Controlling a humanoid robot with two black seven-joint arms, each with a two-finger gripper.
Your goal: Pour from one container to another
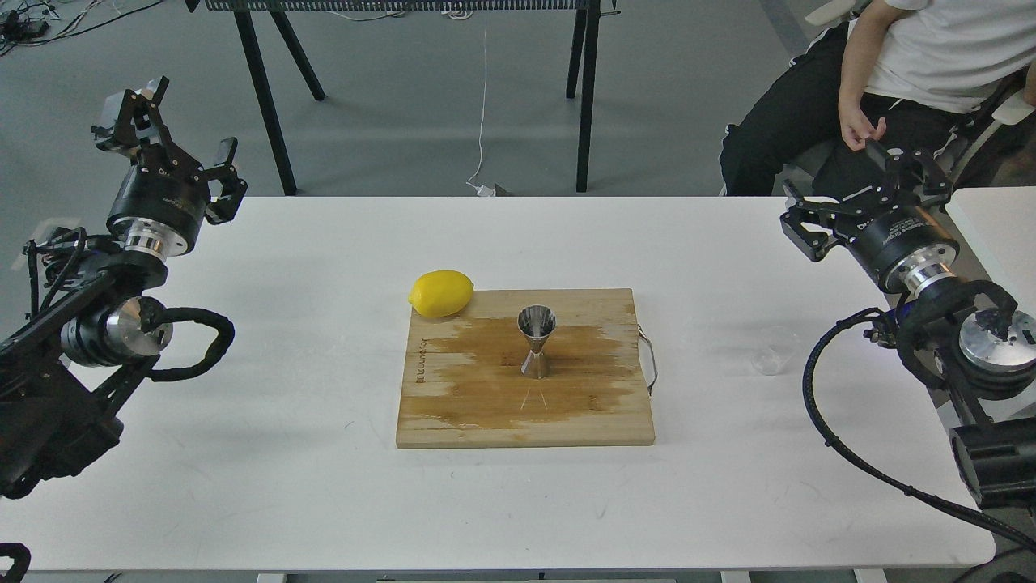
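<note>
White table (243, 453): both grippers, left (166, 121) and right (858, 190), released, empty. Right should grasp the cup (769, 360) low, keeping it upright toward the jigger (536, 342).

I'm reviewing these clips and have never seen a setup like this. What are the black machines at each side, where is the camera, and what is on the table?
The single picture comes from the robot's own head, looking forward and down. The black machines are its two arms. The left end effector and the right end effector both stand open and hold nothing. On the white table lies a wooden cutting board, darkened in the middle. A steel jigger stands upright on it, and a lemon rests at its far left corner. A small clear glass cup sits right of the board. A person sits behind.
</note>
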